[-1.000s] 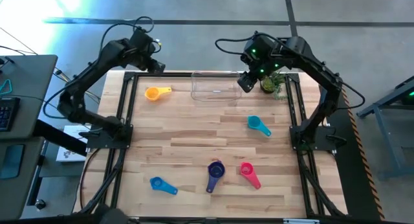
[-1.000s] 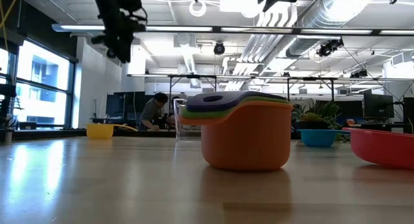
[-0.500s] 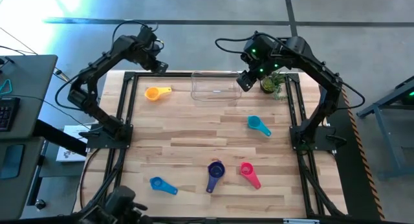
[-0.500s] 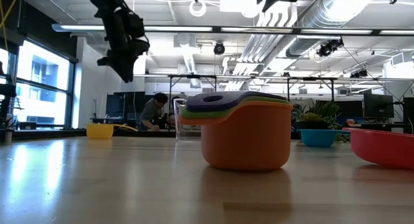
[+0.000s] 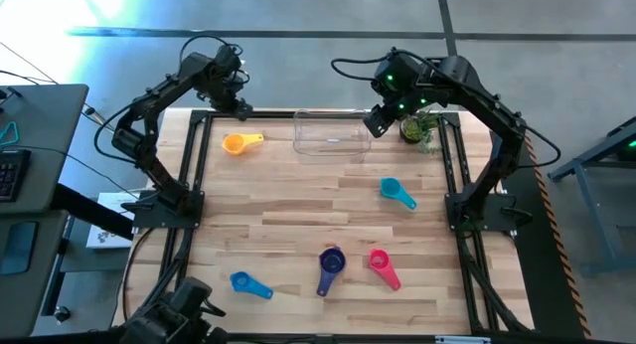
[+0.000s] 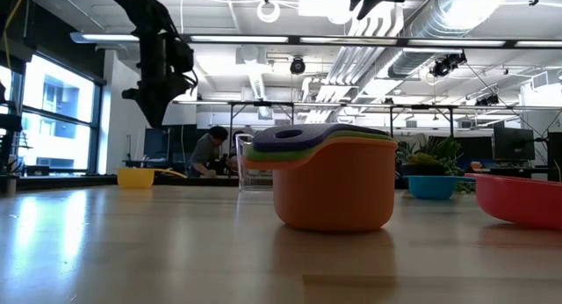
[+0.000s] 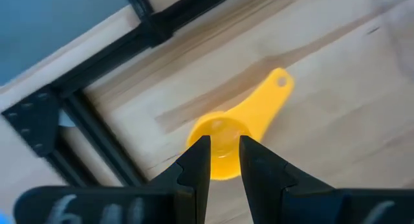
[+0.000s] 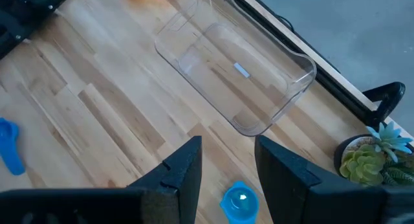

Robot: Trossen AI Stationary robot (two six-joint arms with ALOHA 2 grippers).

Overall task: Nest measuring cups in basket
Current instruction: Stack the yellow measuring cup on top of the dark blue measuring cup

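Left end effector (image 7: 223, 160) swung over yellow cup (image 7: 238, 130), slightly parted; right end effector (image 8: 226, 164) open above basket (image 8: 236, 75).

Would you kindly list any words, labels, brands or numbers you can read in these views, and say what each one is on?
No text can be read in any view.
Clear basket: a small pale sticker on its floor, too small to read.
Left end effector: pale smeared marks on its dark body, too blurred to read.
Yellow measuring cup, teal cup, purple cup, pink cup, blue cup: no markings visible.
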